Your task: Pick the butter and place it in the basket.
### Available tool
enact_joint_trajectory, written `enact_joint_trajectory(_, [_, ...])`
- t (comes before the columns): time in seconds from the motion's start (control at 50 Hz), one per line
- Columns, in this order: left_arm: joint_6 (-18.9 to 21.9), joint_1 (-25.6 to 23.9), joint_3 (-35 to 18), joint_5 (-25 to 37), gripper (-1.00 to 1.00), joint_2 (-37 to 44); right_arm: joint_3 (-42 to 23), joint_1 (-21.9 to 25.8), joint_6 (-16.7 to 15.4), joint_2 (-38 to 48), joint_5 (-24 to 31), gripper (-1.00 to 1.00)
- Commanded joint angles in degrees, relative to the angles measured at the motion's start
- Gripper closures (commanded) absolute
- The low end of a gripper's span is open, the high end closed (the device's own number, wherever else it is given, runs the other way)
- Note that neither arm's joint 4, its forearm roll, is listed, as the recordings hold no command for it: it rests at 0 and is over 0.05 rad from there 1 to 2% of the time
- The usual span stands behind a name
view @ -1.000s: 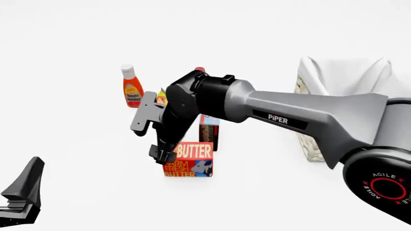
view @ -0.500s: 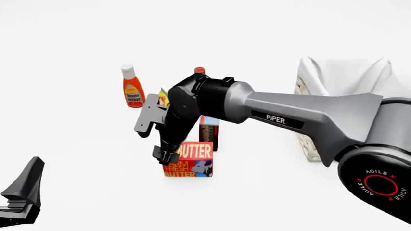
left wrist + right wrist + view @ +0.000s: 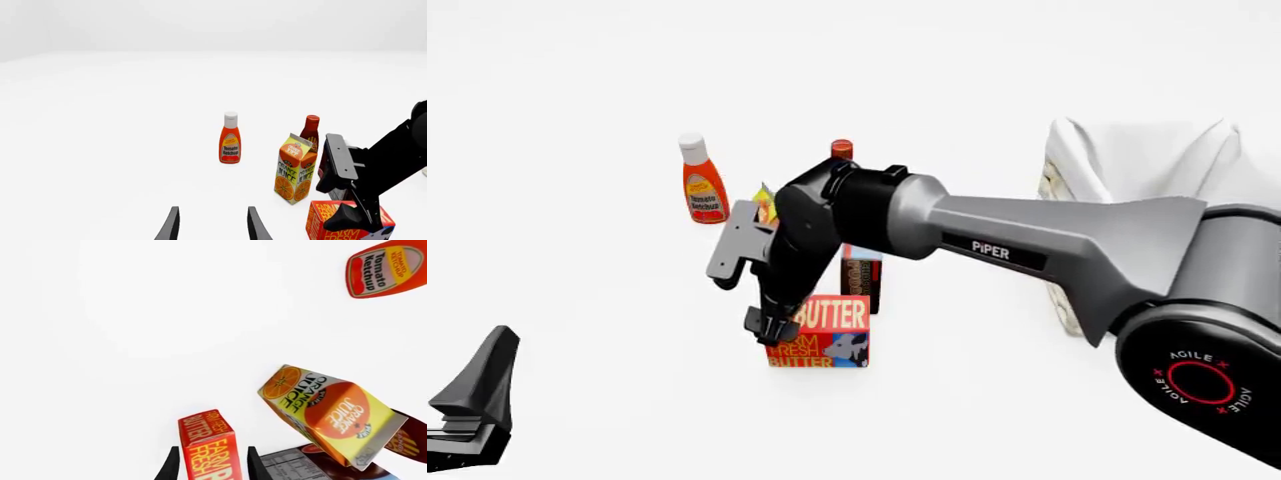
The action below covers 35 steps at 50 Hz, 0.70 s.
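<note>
My left gripper (image 3: pixel 212 225) hovers with jaws apart, empty, over a plain white table (image 3: pixel 587 330) in a bare white room. My right gripper (image 3: pixel 210 465) straddles the butter (image 3: pixel 825 332), jaws apart around it. The basket (image 3: pixel 1121 190) stands well beyond, further right.

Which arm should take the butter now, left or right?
Right. The right gripper is already down at the butter, with a fingertip on either side of the carton in the wrist view. The left gripper hangs far off at the table's near left, open on nothing.
</note>
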Motion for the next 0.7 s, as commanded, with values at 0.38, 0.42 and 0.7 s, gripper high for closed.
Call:
enact_joint_trajectory(0.38, [0.0, 0.0, 0.0, 0.0, -1.0, 0.0, 0.47, -0.02, 0.6, 1.46, -0.16, -1.0])
enact_joint_trajectory(0.42, [0.0, 0.0, 0.0, 0.0, -1.0, 0.0, 0.38, -0.04, 0.67, 1.56, -0.06, -1.0])
enact_joint_trajectory(0.7, [0.0, 0.0, 0.0, 0.0, -1.0, 0.0, 0.55, -0.6, 0.64, 2.66, -0.09, -1.0])
